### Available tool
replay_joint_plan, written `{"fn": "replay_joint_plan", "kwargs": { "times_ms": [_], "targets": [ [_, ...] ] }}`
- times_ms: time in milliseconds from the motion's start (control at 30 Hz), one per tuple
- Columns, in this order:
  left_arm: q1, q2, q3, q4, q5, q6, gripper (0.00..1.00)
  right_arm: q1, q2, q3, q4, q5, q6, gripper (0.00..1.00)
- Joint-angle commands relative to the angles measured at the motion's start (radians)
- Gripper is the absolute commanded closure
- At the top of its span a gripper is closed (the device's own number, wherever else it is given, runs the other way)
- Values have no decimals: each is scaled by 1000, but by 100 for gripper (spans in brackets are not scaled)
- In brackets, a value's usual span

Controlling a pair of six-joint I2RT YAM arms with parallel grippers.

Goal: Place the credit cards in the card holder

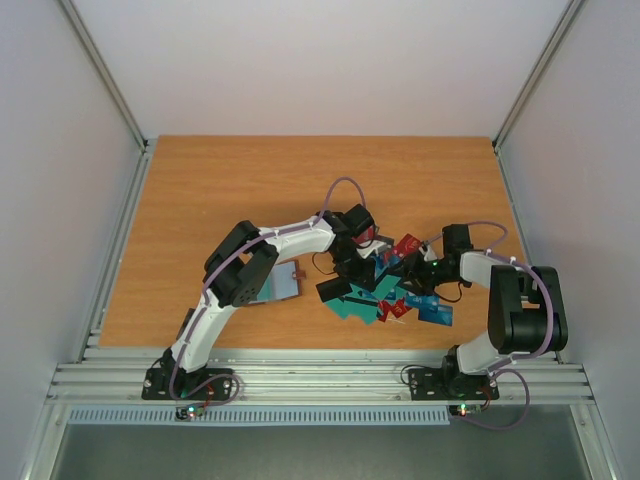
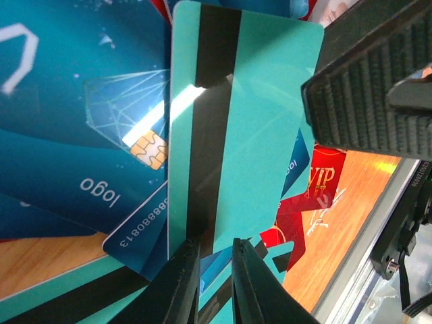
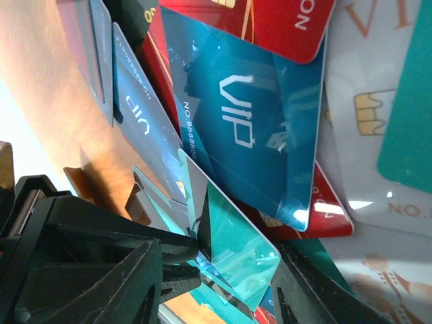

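Observation:
The credit cards (image 1: 385,300) lie in a loose pile of teal, blue, red and white at the table's front middle. Both grippers are down in the pile. One teal card with a black stripe (image 2: 263,115) is tilted up off the others. My left gripper (image 2: 214,244) has only a narrow gap between its fingers, with the tips at this card's lower edge and nothing between them. My right gripper (image 3: 223,270) is about half open and straddles the same teal card (image 3: 239,243). The card holder (image 1: 283,283) lies left of the pile, partly under my left arm.
The right gripper's ribbed pad (image 2: 364,88) stands close beside the tilted card. A left fingertip (image 3: 179,246) touches the card's striped side. The metal rail (image 1: 320,380) runs along the table's front edge, in front of the pile.

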Motion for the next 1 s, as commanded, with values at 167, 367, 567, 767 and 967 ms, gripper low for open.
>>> {"fn": "replay_joint_plan", "kwargs": {
  "times_ms": [167, 367, 567, 767, 967],
  "targets": [
    [-9, 93, -43, -41, -76, 36, 83, 11, 63, -17, 128, -57, 34, 69],
    [-9, 101, -40, -51, -73, 46, 83, 11, 112, -4, 187, -69, 79, 81],
    [-10, 105, -42, -50, -63, 50, 83, 12, 144, -14, 229, -107, 73, 85],
    [-9, 112, -43, -45, -51, 60, 83, 20, 162, -17, 259, -156, 69, 91],
    [-10, 102, -40, -43, -35, 67, 83, 32, 170, -12, 260, -175, 61, 99]
  ]
}}
